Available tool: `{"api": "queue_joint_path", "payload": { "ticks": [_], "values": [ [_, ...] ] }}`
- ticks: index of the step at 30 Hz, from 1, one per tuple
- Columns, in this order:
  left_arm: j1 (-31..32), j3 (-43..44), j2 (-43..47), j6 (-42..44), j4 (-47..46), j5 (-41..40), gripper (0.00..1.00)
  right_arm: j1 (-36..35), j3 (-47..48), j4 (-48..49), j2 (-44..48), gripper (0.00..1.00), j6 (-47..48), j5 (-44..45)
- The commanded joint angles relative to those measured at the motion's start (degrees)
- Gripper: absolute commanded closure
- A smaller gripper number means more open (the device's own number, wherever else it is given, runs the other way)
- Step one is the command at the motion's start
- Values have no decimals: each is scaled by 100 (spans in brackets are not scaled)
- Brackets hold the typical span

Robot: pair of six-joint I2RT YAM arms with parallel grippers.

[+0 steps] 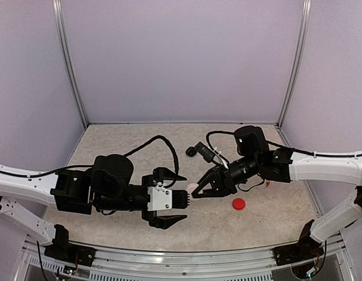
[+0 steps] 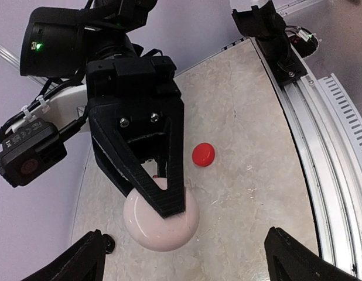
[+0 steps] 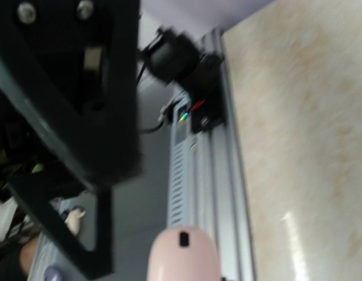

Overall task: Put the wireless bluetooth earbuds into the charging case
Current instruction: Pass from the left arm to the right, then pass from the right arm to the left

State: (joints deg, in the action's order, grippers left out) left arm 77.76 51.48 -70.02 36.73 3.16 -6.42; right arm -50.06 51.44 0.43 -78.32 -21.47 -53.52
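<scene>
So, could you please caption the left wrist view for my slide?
Right gripper grips a pale pink case; a small red object lies nearby.

The tabletop (image 1: pixel 111 140) was beige with faint marbled veining. The rounded case (image 2: pixel 160 229) was glossy pale pink, with a small dark mark in the right wrist view. The right hand (image 1: pixel 195 188) was black, the left hand (image 1: pixel 184 197) black with a white block. A small round piece (image 1: pixel 238 204) was bright red. The walls (image 1: pixel 181 58) were pale lilac.
</scene>
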Motion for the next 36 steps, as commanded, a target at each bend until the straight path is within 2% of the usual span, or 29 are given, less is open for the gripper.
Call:
{"api": "queue_joint_path", "payload": {
  "ticks": [1, 17, 25, 30, 33, 36],
  "values": [
    [3, 203, -99, 193, 369, 245, 7, -225, 406, -680, -217, 92, 413, -518],
    [42, 617, -489, 616, 797, 545, 20, -582, 922, -1344, -756, 91, 834, -928],
    [97, 696, -648, 776, 950, 606, 32, -631, 1084, -1564, -936, 91, 998, -1009],
    [104, 692, -647, 767, 926, 606, 46, -644, 1158, -1629, -970, 90, 1064, -1041],
    [99, 547, -575, 627, 667, 511, 53, -635, 1157, -1578, -929, 83, 1072, -1039],
    [92, 219, -397, 472, 194, 201, 59, -583, 1139, -1466, -828, 67, 1036, -914]
  ]
}}
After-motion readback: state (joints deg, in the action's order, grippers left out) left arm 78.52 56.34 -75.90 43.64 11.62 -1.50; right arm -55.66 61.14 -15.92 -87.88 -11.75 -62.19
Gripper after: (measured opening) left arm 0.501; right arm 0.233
